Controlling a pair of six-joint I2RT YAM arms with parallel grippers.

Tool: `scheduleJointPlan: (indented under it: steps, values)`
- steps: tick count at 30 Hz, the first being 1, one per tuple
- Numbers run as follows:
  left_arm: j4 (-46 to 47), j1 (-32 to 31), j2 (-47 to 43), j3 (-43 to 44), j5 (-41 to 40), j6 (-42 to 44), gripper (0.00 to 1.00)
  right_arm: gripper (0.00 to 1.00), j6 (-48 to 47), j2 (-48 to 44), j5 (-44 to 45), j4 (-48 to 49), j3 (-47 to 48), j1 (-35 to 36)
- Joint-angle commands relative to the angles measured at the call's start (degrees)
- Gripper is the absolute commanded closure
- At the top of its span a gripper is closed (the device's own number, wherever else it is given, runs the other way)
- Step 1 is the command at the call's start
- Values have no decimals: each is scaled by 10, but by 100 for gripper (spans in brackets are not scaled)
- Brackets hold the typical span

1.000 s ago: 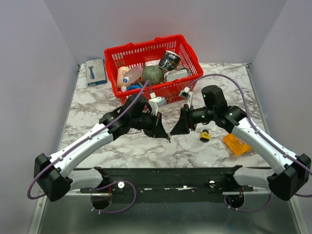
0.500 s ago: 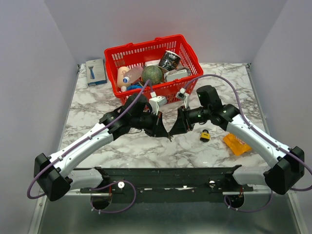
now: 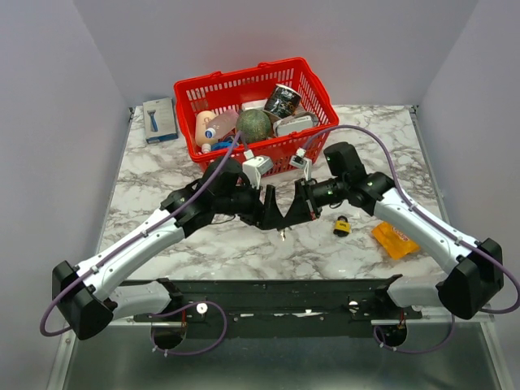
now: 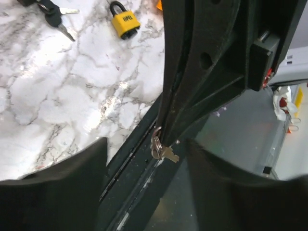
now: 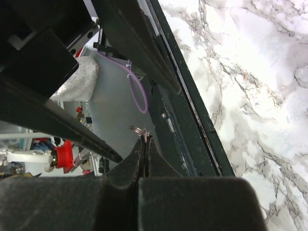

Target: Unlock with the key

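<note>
Right gripper [image 5: 144, 143] has swung in against left gripper [image 4: 147, 163] high above the marble worktop, tightly pinching a small silver key [image 4: 164, 152]; left jaws gape empty.

— Anything legible?
— One short dark word on the yellow padlock [image 4: 126, 24], upper left of the left wrist view. The letters are too small to be sure of.
— The blue box [image 3: 160, 119], the can [image 3: 282, 101], top view?
— Printed, but unreadable.

Glossy marble-look table [image 4: 62, 96], shiny metal key [image 4: 167, 154], glossy yellow padlock [image 4: 126, 26], matt black fingers [image 4: 62, 192]
</note>
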Motion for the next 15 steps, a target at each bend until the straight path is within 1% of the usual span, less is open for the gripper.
scheduleJointPlan:
  steps: [1, 3, 6, 7, 8, 9, 11, 13, 14, 15]
  values:
    - [10, -2, -35, 2, -67, -6, 18, 99, 1, -7, -4, -30, 28, 3]
    - [21, -2, -47, -1, -69, -14, 15, 99, -13, -9, 3, -62, 39, 3]
    - [45, -2, -44, -9, -32, -32, 17, 99, -49, -11, -1, -108, 57, 3]
    - [50, -2, -40, -12, -18, -37, 19, 99, -59, -13, -5, -114, 60, 3]
    - [55, -2, -36, -16, -9, -40, 26, 99, -62, -17, -8, -119, 60, 3]
    - [61, -3, -30, -18, 13, -49, 30, 99, -65, -18, -11, -126, 62, 3]
    - [64, -2, -27, -22, 26, -58, 33, 99, -64, -25, 3, -129, 64, 3]
    - [69, -2, -37, -26, 32, -70, 28, 99, -50, -36, 37, -129, 68, 3]
    - [71, -3, -42, -31, 29, -76, 20, 99, -46, -39, 46, -129, 71, 3]
    - [77, -2, -55, -35, 24, -81, 17, 99, -43, -46, 56, -125, 75, 3]
